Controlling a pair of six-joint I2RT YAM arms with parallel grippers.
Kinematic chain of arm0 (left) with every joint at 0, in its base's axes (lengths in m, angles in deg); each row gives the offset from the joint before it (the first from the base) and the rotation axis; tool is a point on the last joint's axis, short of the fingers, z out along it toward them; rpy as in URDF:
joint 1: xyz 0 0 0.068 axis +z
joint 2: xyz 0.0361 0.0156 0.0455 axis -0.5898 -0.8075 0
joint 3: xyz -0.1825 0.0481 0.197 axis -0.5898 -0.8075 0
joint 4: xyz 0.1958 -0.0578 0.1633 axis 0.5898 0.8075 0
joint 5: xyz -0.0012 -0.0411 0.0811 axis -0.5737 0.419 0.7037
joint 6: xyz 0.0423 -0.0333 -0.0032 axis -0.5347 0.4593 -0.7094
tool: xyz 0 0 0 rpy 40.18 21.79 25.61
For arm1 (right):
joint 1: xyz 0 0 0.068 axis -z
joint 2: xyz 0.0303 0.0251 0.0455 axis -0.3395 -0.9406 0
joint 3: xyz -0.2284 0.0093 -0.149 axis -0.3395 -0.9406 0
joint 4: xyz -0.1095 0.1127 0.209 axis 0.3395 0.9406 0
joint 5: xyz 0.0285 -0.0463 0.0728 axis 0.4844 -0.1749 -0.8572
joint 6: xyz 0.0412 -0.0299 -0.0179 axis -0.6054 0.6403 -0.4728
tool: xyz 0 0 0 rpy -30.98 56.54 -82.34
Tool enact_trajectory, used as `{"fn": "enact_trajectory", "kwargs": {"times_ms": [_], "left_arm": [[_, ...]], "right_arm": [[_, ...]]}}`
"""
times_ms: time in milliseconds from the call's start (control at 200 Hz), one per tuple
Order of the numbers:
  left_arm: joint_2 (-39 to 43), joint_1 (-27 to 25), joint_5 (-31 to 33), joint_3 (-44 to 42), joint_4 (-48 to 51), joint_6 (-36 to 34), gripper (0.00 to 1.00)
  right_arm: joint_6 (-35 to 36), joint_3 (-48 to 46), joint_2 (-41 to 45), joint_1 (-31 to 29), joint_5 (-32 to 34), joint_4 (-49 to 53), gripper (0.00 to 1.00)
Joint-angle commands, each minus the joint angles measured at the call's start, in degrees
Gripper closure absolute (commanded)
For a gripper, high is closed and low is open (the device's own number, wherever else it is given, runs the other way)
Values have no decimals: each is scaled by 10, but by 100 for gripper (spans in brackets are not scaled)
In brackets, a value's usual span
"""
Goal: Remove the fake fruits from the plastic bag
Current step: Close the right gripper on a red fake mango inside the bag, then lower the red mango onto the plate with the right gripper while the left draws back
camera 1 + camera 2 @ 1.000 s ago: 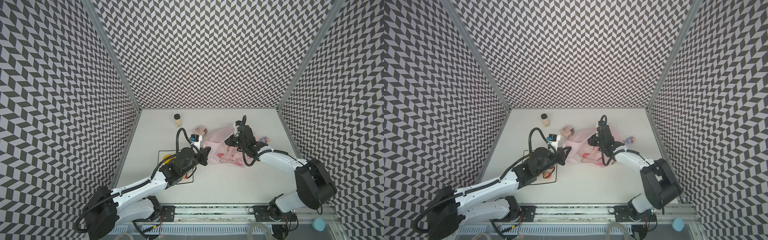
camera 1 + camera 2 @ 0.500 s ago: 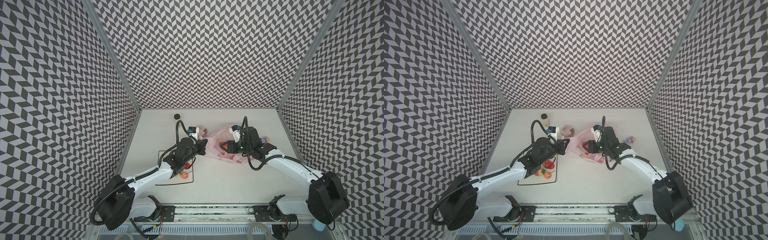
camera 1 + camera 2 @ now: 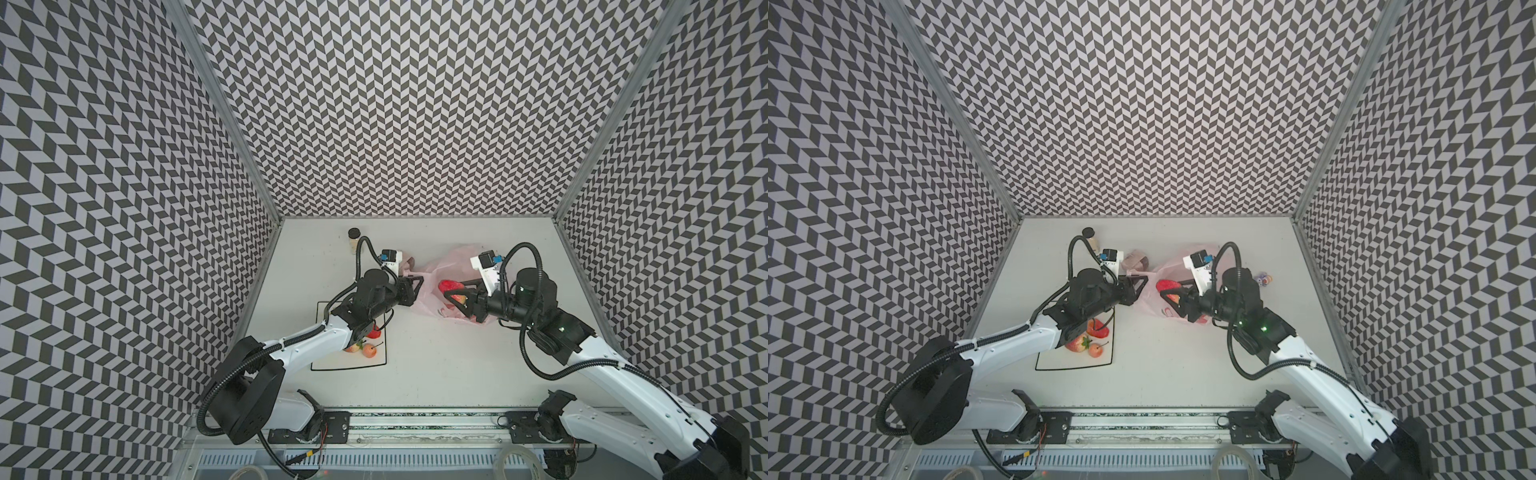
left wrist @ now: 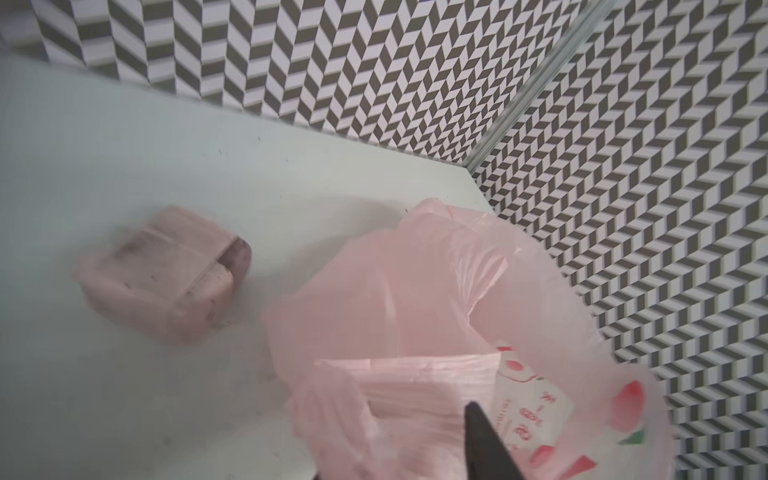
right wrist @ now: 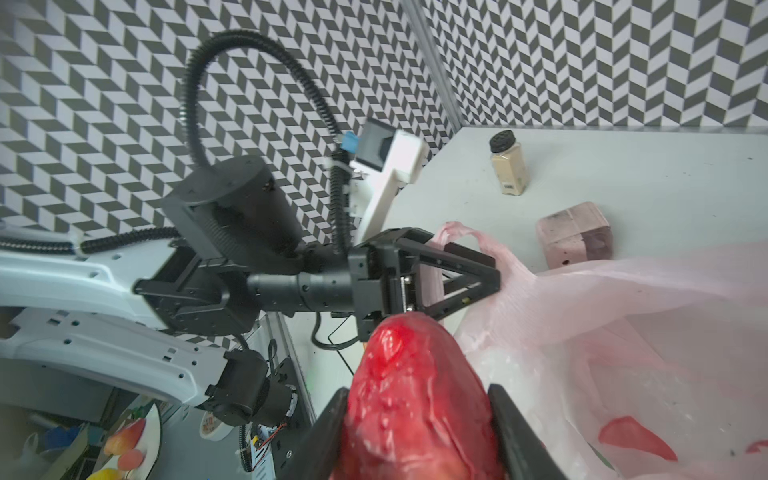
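My right hand [image 5: 417, 390] is clenched on a red strawberry [image 5: 415, 436], a finger tight on each side, right at the mouth of the plastic bag [image 3: 451, 259]. My left hand [image 3: 417, 285] sits at the bag's handle end, with the loop running past its fingers. Can't tell if it's gripping or let go. The bag lies crumpled mid-tabletop [image 3: 436, 365] between my hands. Other fake fruits [image 3: 1077, 344] sit on the black-rimmed plate [image 3: 361, 360] under my left arm. Pink box [image 4: 166, 270] is just beside the bag.
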Motion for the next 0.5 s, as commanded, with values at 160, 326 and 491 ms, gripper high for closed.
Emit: {"fn": "enact_trajectory", "kwargs": {"times_ms": [160, 326, 491], "left_arm": [[122, 16, -17, -30, 88, 5, 17], [212, 26, -8, -2, 232, -4, 7], [278, 75, 54, 41, 357, 24, 3]], "right_arm": [[73, 9, 1, -110, 23, -64, 68], [113, 30, -29, -178, 12, -71, 68], [144, 42, -74, -232, 15, -77, 68]]}}
